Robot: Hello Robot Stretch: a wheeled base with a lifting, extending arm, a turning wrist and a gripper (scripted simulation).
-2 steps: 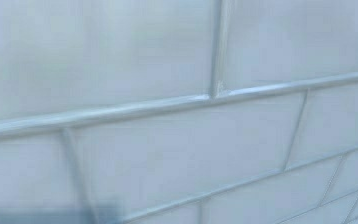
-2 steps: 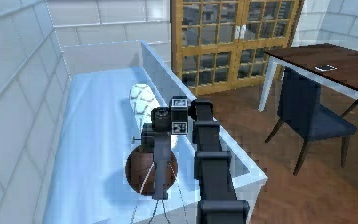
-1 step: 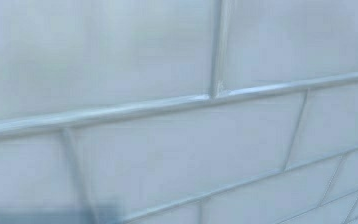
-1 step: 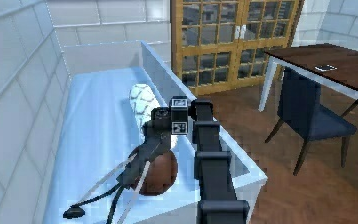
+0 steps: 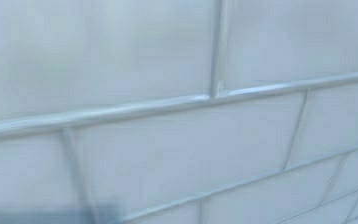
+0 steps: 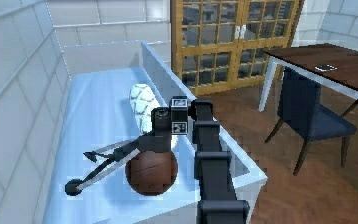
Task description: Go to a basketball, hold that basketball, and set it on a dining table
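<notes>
Your arm (image 6: 215, 175) reaches over a pale bed (image 6: 97, 115). The brown basketball (image 6: 152, 172) shows on it, right at the jaws; you cannot tell whether they grasp it. A dark dining table (image 6: 297, 58) stands nearby.

Blocked close ahead in the forward view by a tiled wall (image 5: 177, 60). In the arm side view, hemmed in at left by more tile and at centre by the bed's side board; crowded on the bed at lower centre by basketball (image 6: 152, 172), own gripper and white lump (image 6: 142, 100). Open floor (image 6: 249, 120) mid-right, bounded by chair (image 6: 312, 115) and dining table (image 6: 322, 62) at upper right
</notes>
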